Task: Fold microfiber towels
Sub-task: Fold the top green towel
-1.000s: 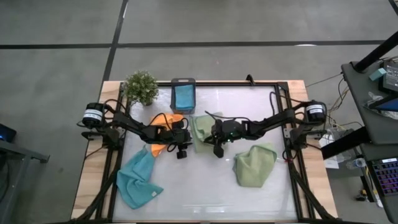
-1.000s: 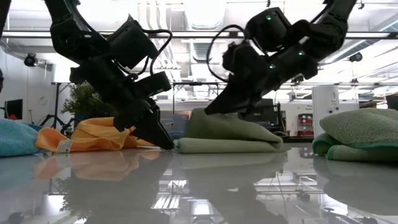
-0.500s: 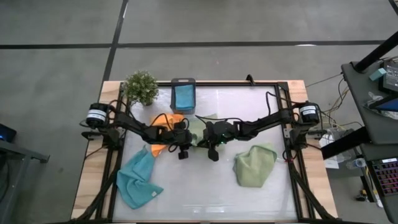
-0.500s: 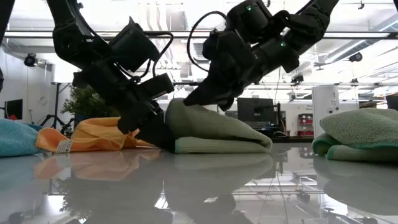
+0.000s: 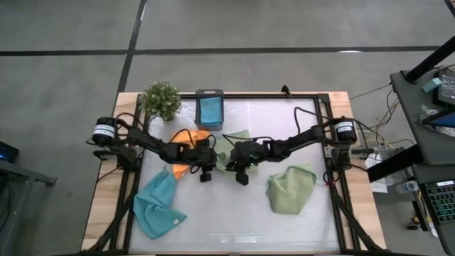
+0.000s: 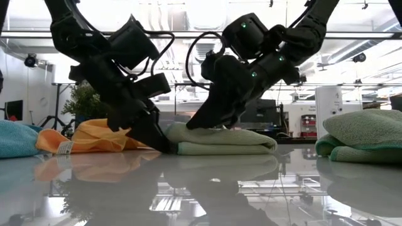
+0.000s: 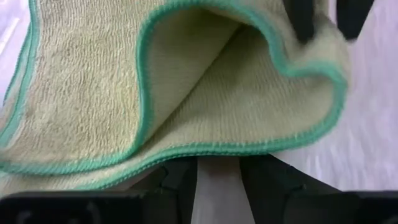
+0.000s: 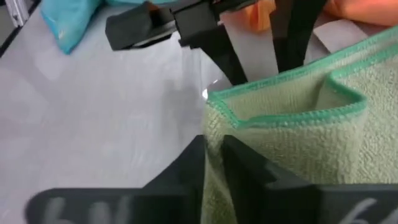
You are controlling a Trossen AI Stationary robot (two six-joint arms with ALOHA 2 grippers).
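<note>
We see the right gripper (image 5: 238, 169) at table centre, fingers close together with the green-stitched edge of the folded sage green towel (image 5: 229, 147) between them, so it pinches that towel. In the low view the right gripper (image 6: 204, 119) comes down onto the top of the folded sage green towel (image 6: 220, 139), which lies flat on the table (image 6: 201, 188). The left gripper (image 5: 204, 168) is just beside it, tips on the table at the towel's near edge; its fingers (image 7: 180, 180) stand apart with a gap of bare table between them, nothing held, towel hem just ahead. Orange towel (image 5: 186, 139) lies bunched behind the left gripper, touching the sage one. Light blue towel (image 5: 156, 203) is crumpled at front left. Second sage green towel (image 5: 290, 188) is crumpled at front right, well apart. At the back edge a potted plant (image 5: 161, 99) and a dark box (image 5: 209, 107) with a blue towel (image 5: 209, 111) inside.
</note>
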